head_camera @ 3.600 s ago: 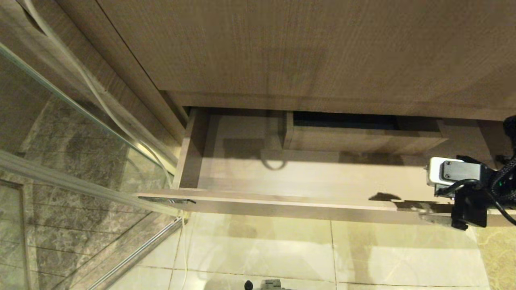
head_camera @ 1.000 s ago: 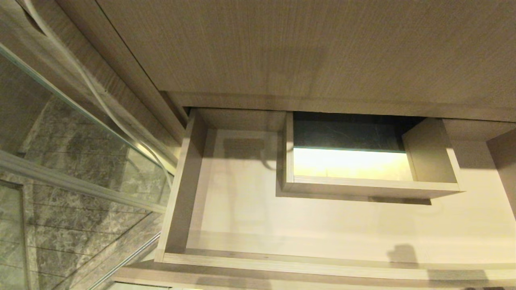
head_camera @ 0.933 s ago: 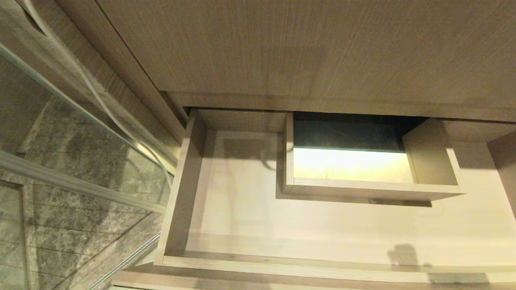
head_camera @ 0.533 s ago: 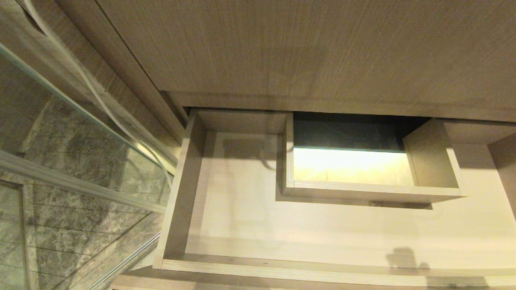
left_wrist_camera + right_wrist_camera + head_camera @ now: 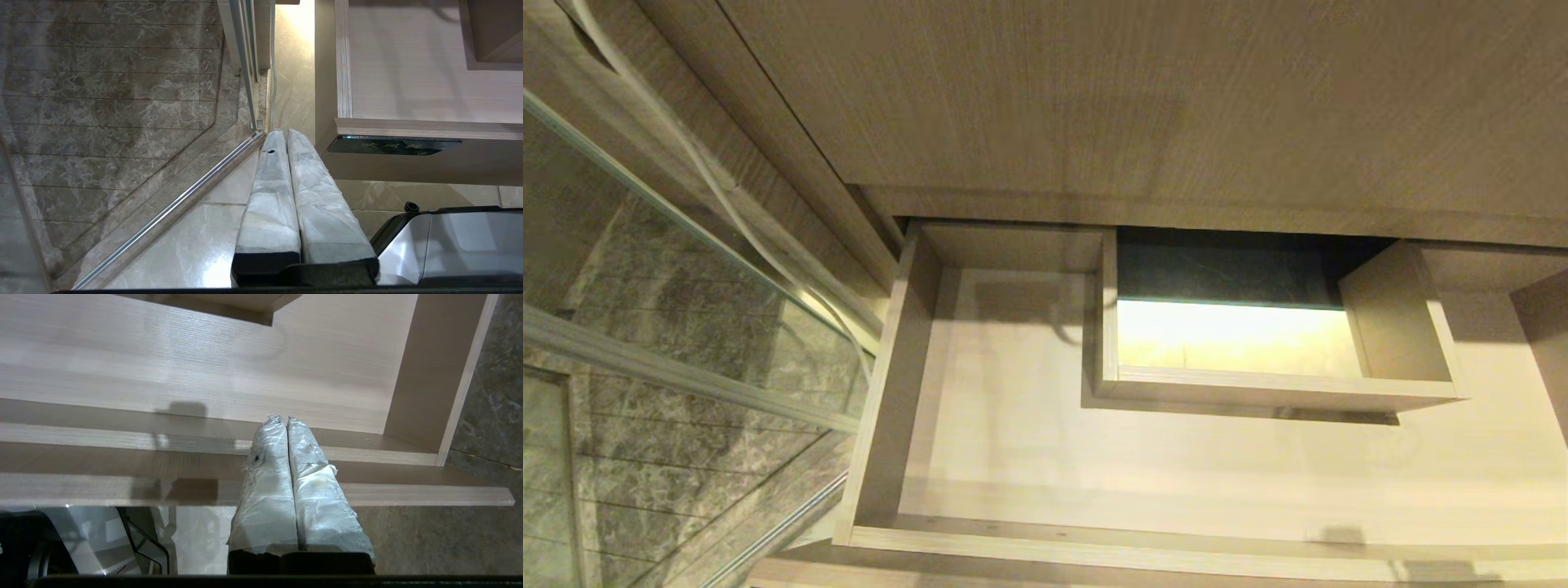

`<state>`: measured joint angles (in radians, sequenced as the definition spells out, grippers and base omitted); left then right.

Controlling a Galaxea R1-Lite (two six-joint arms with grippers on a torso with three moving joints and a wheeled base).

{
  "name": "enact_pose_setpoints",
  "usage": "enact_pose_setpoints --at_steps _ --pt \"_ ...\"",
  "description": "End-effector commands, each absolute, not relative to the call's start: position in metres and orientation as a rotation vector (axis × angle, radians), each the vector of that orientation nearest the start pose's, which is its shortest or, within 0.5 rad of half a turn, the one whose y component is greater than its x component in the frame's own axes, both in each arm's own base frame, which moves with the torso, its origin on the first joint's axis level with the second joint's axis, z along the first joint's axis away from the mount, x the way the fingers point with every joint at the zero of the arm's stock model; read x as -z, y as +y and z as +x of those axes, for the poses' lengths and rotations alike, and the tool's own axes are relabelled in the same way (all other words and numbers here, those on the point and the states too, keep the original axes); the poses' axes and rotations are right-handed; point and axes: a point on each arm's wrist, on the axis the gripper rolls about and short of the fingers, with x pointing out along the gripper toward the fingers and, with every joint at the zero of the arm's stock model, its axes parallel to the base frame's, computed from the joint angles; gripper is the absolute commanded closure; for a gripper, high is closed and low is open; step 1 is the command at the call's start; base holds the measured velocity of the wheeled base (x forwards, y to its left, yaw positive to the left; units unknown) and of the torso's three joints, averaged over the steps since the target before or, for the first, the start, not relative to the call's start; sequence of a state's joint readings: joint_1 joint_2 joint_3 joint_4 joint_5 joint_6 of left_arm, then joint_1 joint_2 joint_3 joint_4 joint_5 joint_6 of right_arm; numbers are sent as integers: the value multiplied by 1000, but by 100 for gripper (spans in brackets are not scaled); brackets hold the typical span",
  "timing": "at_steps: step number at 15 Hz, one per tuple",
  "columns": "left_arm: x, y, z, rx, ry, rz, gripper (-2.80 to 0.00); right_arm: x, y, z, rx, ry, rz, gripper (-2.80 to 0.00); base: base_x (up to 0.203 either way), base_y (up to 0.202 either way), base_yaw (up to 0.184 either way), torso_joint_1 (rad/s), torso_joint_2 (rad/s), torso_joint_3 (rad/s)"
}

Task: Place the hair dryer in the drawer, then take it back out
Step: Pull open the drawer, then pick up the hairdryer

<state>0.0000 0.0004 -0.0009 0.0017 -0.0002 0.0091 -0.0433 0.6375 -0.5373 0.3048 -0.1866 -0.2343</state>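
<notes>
Nearest, right tool (image 5: 287, 421): wrapped fingers (image 5: 267, 473) pressed together, clenched on nothing, hanging over the drawer's front edge near its right end. Its shadow falls on the front rail beside it.

Left tool (image 5: 284, 134): fingers likewise pressed flat together, empty, low over the floor tiles (image 5: 196, 245) just outside the drawer's left front corner. A small dark label (image 5: 392, 145) shows on the drawer front at that corner. Part of the robot base (image 5: 449, 241) sits beside this tool. Neither arm shows in the head view.

Drawer (image 5: 980, 425): pulled well out, pale wood-grain floor bare. Boxed cut-out (image 5: 1274, 388) stands toward the back, right of centre, open through to lit floor below.

Left of the drawer: glass shower screen (image 5: 670, 269) with a metal frame, grey marble tile behind it. A white cord (image 5: 719, 192) runs down along the cabinet side next to the glass.

Farthest: tall wood-grain panel (image 5: 1143, 98) above the drawer.

Hair dryer: not seen in any view; not in the drawer, not in either tool.
</notes>
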Motion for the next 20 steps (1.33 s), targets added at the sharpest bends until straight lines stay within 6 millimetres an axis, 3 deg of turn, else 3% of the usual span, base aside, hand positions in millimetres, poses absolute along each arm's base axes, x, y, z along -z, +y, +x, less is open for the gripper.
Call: enact_pose_setpoints --at_steps 1,5,10,12,14,20 --pt "-76 0 -23 0 1 9 0 -181 -4 12 168 367 -253 0 0 0 0 0 0 0" --pt "-75 0 -23 0 1 9 0 -125 -2 -22 69 268 -89 0 0 0 0 0 0 0" --pt "-76 0 -23 0 0 9 0 -86 0 -37 3 132 -45 0 0 0 0 0 0 0" --pt "-76 0 -23 0 0 9 0 -84 0 -27 11 8 -31 0 0 0 0 0 0 0" --pt "-76 0 -23 0 1 9 0 -74 0 -22 1 1 -26 0 0 0 0 0 0 0" --pt "-75 0 -23 0 2 9 0 -76 0 -23 4 -6 49 0 0 0 0 0 0 0"
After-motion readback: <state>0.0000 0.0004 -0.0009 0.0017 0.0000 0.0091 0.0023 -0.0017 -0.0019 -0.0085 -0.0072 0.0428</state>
